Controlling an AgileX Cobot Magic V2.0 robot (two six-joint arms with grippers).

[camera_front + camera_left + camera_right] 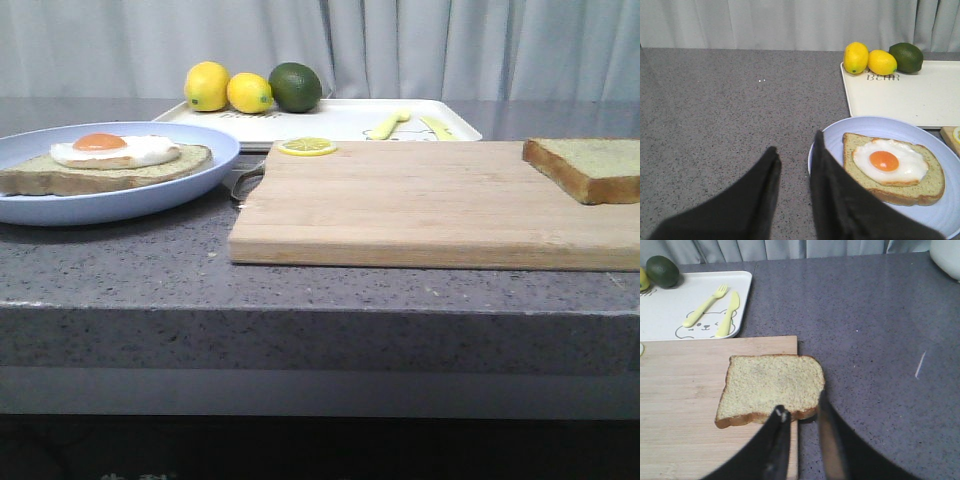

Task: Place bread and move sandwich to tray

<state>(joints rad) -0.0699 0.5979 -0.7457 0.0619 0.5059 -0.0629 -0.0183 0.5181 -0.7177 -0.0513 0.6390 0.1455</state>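
Here, right end effector (801, 416) slightly parted beside bread (772, 386), left end effector (795, 156) by sandwich (892, 167)

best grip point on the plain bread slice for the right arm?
Pinch the bread across its thickness at the crust edge overhanging the cutting board's right side. Right gripper is already near that corner; come from the counter side, since the slice lies flat.

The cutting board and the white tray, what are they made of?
The cutting board looks like unfinished pale wood: visible grain and joined strips. The tray seems smooth white plastic or melamine, judging by its glossy face and printed bear, though that is uncertain.
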